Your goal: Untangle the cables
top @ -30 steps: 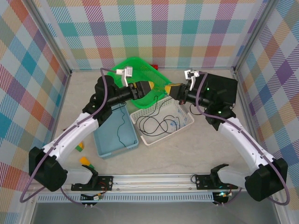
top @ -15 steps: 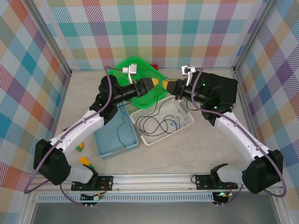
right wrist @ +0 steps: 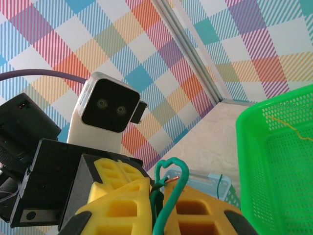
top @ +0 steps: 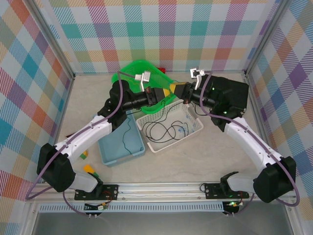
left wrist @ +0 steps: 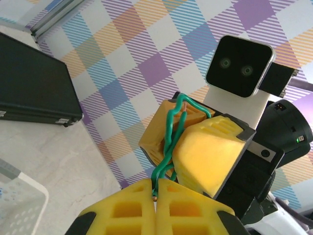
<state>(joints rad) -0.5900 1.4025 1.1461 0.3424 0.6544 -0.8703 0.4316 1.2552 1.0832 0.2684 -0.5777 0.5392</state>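
A thin green wire (left wrist: 168,147) — kinked and twisted on itself — is pinched in the closed jaws of both the left gripper (left wrist: 155,198) and the right gripper (right wrist: 157,205). Four wires in all — that one, one coiled black wire (top: 164,129), one yellow wire (right wrist: 287,125) and one thin dark wire in the blue tray.

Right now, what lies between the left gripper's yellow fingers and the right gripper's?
A short twisted run of thin green wire, gripped by the left gripper and the right gripper; the left wrist view shows it.

My left fingers (left wrist: 122,215) and right fingers (right wrist: 190,210) meet tip to tip above the far basket's (top: 142,61) right rim, a short cable (left wrist: 168,139) between them. In front sits the nearer basket (top: 194,129), holding a coiled cable (top: 164,129). The tray (top: 112,149) lies left of it, and the case (top: 234,90) sits far right on the surface (top: 195,161).
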